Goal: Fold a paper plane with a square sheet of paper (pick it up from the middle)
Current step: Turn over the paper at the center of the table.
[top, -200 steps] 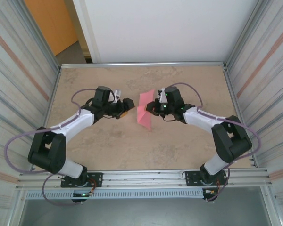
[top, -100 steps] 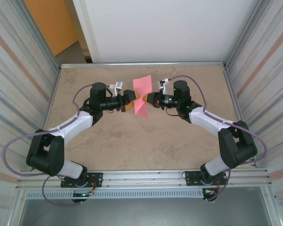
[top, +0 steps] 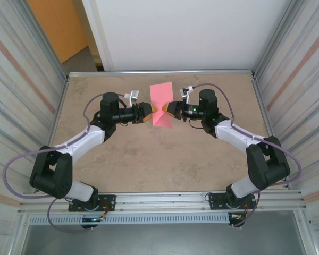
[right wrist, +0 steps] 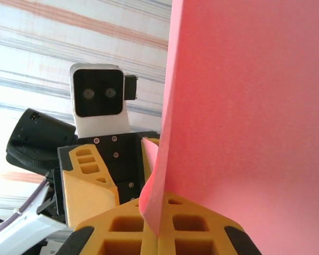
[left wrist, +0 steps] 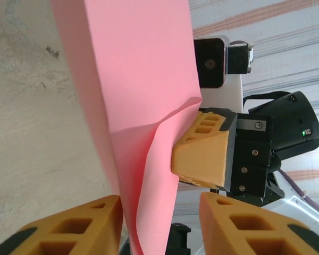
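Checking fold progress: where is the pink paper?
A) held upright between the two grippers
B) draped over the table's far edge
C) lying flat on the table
A: the pink paper stands upright in the air, pinched by the right gripper, with the left gripper straddling its other side.

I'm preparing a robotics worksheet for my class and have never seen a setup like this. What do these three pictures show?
These are two robot arms bolted at the near edge of a table, each ending in a two-finger gripper. The wide picture looks down from above and behind them; the other two come from a small camera on each wrist, looking along its own gripper. Held up between the arms, off the table, is a pink sheet of paper, already creased. The right gripper is shut on it. The left gripper has its fingers apart, one on either side of the paper, not yet pinching it.
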Tool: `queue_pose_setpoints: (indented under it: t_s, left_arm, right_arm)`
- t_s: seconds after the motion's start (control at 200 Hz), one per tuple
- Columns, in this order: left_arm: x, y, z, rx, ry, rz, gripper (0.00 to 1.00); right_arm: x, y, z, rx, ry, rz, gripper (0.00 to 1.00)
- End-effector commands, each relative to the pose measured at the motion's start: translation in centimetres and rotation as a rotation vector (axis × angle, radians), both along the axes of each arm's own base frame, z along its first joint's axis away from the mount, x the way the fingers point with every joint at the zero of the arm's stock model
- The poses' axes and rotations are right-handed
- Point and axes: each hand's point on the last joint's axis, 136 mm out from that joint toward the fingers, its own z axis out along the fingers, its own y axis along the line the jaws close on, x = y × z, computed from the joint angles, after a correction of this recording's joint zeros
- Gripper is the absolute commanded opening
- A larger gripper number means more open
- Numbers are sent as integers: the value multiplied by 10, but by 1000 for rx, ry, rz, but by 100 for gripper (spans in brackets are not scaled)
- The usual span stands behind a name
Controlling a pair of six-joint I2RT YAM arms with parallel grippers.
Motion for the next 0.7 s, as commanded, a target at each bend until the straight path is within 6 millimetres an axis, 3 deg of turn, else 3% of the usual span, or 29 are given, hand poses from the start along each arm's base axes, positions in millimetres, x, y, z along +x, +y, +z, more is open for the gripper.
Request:
queue_pose_setpoints:
  t_s: [0.0,0.15,0.341,0.516,0.697]
  left_arm:
    - [2,0,3,-13,-26,-9,36]
    - [6,1,-3,2,-11,8,21]
    - [9,9,-22,85,23,41,9]
    - [11,26,-55,296,59,96,6]
    - [11,63,-79,655,41,170,4]
  right_arm:
    - [-3,-2,6,18,-4,16,8]
    - [-2,-7,-2,-5,30,3,23]
    - [4,-31,-24,-141,80,-91,41]
    - [15,-71,-47,-263,155,-223,44]
    - [19,-106,-65,-420,195,-346,45]
